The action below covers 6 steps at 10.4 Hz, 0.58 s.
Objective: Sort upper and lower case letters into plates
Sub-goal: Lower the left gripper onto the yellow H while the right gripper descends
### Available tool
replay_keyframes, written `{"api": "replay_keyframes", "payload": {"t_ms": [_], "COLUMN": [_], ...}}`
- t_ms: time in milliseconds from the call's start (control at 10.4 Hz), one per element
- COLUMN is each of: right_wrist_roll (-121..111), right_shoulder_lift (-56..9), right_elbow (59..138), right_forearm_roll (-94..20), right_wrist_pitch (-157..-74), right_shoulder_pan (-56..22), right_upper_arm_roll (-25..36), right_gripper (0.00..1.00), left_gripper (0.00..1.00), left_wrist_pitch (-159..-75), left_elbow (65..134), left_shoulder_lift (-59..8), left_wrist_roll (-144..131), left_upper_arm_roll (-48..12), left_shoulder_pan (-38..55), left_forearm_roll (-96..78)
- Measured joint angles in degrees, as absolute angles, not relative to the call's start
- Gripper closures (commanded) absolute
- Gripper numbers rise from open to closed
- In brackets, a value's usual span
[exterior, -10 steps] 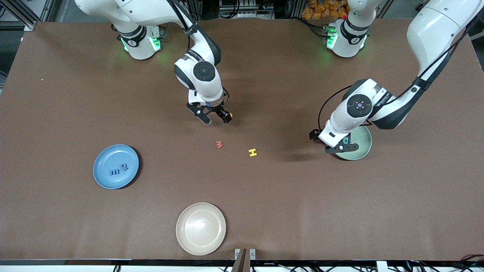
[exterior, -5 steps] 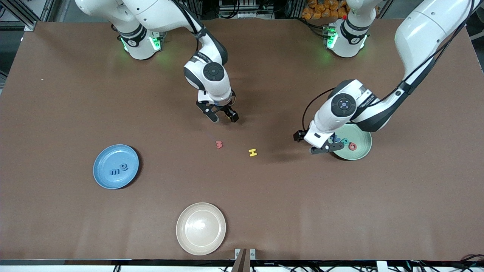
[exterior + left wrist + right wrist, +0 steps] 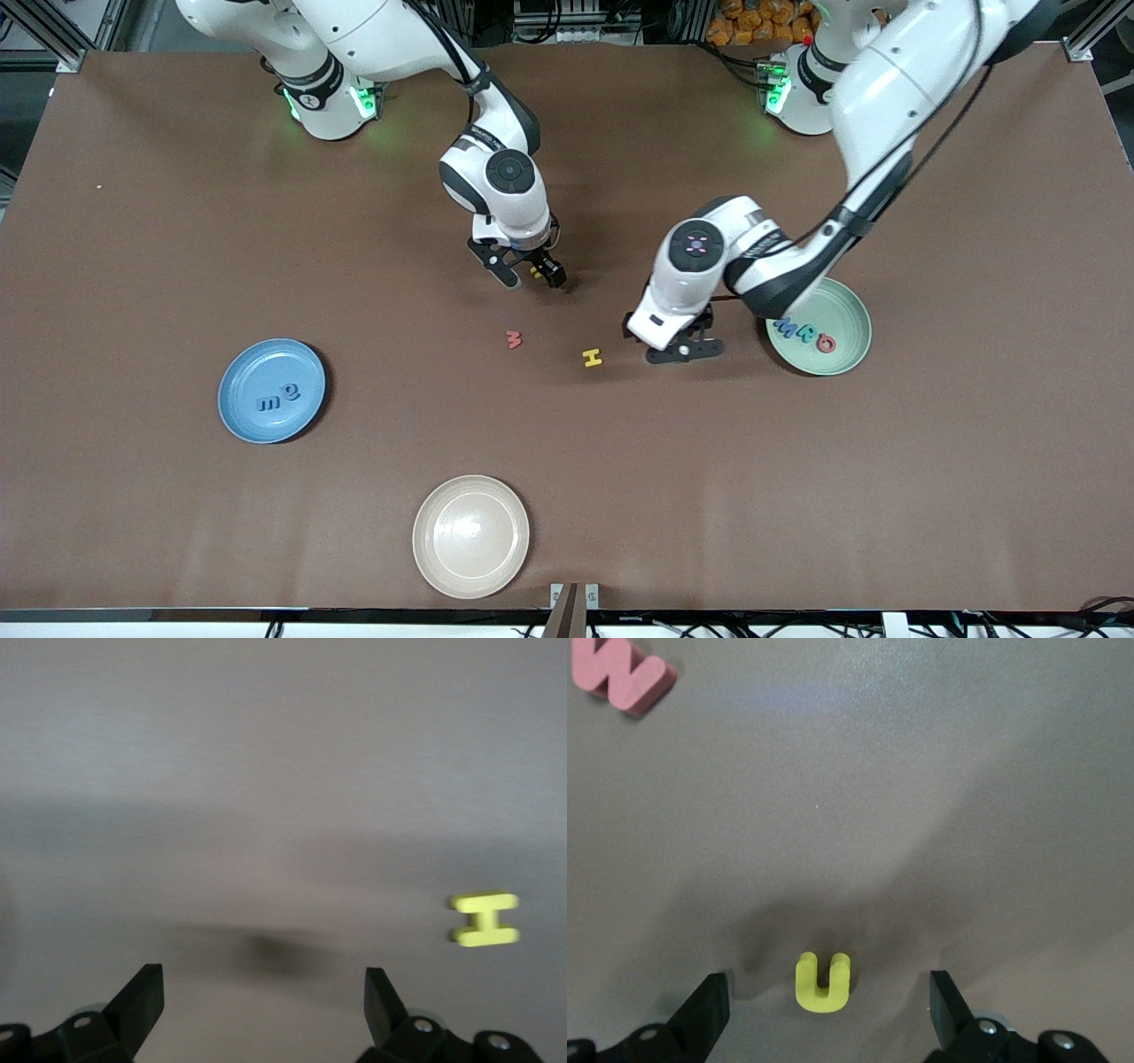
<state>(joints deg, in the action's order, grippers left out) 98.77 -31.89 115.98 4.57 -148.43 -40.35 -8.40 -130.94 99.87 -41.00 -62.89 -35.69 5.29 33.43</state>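
Right tool point(image 3: 530, 275), jaws wide, hovers over a small yellow foam "u" point(image 3: 823, 981) on the matte brown counter point(image 3: 177, 221). Left tool point(image 3: 675, 343), equally wide, hangs just beside the flat yellow "H" point(image 3: 592, 357), near the pale green round plate point(image 3: 842, 359).

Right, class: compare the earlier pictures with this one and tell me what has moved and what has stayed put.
The left gripper, open and empty, has swung off the green plate toward the yellow H, uncovering the letters in that plate. The right gripper, open, has shifted slightly and sits around a yellow u. The red letter, blue plate and beige plate stayed put.
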Motion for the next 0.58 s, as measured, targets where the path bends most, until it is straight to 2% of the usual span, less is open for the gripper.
{"api": "replay_keyframes", "payload": {"t_ms": [193, 579], "right_wrist_roll": [98.79, 98.8], "right_shoulder_lift": [-31.93, -31.59], "right_elbow": [115.98, 115.72], "right_forearm_roll": [4.58, 6.03], "right_wrist_pitch": [-148.39, -148.15], "right_shoulder_pan": [-40.36, -40.37], "right_upper_arm_roll": [-8.34, -8.41], "right_gripper": [1.0, 1.0], "left_gripper": [0.0, 0.0], "left_wrist_pitch": [-130.94, -131.98], "left_elbow": [96.05, 89.32], "left_shoulder_lift": [-42.59, -45.68], "left_wrist_roll": [-62.98, -49.49], "left_upper_arm_roll": [-31.68, -30.54], "left_shoulder_pan": [10.98, 12.5], "left_forearm_roll": [33.35, 33.36]}}
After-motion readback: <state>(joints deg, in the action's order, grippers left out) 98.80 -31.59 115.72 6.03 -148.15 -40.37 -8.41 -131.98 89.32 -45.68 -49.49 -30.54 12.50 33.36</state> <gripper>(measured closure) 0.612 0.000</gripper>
